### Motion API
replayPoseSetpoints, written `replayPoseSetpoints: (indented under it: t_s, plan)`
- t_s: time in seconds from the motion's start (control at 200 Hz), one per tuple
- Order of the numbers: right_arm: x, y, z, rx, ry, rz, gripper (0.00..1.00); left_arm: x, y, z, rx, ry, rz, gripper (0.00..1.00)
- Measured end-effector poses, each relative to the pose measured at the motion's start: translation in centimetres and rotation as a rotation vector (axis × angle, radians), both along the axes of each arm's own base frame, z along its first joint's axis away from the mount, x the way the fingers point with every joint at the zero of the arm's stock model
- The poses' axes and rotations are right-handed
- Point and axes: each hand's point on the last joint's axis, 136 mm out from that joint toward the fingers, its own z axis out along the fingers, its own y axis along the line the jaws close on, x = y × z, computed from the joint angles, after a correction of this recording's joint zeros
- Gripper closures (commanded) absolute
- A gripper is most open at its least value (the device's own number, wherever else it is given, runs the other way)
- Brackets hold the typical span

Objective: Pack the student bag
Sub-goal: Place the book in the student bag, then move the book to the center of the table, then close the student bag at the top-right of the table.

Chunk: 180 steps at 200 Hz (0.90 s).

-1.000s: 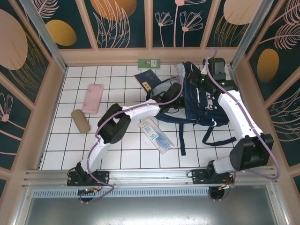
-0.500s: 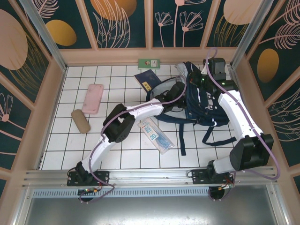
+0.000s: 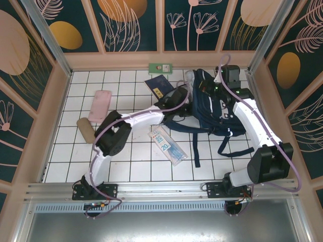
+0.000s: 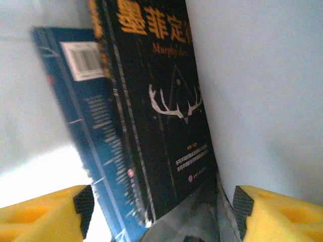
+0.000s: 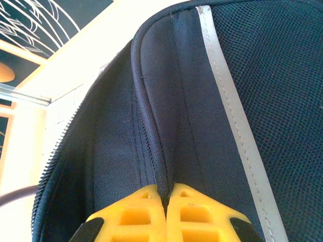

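You'll see the bag [image 3: 221, 113] at the top view's upper right: navy, white-striped, lying on the counter [image 3: 131, 154], black straps [image 3: 196, 146] trailing toward the frame's bottom.

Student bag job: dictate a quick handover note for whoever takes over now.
Left gripper: jaws open, facing the dark book, not gripping it.
Right gripper: shut on a fold of the student bag.
Another book lies by the bag's left side; pink case, brown roll and clear pouch lie out on the tiles.
Done: bag held; two books packed.
To do: load the other book and the rest.
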Motion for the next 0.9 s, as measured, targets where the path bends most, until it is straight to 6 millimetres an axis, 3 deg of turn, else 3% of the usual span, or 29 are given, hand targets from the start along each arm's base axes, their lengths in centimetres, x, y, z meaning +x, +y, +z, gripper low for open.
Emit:
replayPoseSetpoints:
  t_s: [0.205, 0.415, 0.55, 0.675, 0.785, 0.901]
  plan:
    - [-0.1, 0.7, -1.4, 0.014, 0.0, 0.026, 1.0, -0.3, 7.2, 3.3, 0.068, -0.07, 0.083, 0.13]
    - [-0.4, 1.6, -2.9, 0.005, 0.003, 0.051, 1.0, -1.9, 13.2, 8.3, 0.092, -0.171, 0.144, 0.14]
    - [-0.7, 2.3, -4.0, -0.011, 0.009, 0.068, 1.0, -0.9, 16.7, 10.1, 0.11, -0.228, 0.223, 0.23]
    - [-1.0, 2.9, -4.6, -0.039, 0.009, 0.087, 1.0, 1.8, 19.2, 8.8, 0.153, -0.221, 0.292, 0.37]
    - [-1.4, 3.4, -5.0, -0.075, 0.004, 0.099, 1.0, 4.7, 20.4, 6.1, 0.197, -0.176, 0.336, 0.52]
    - [-2.1, 4.1, -6.0, -0.118, 0.016, 0.112, 1.0, 8.8, 20.7, 2.7, 0.221, -0.117, 0.371, 0.6]
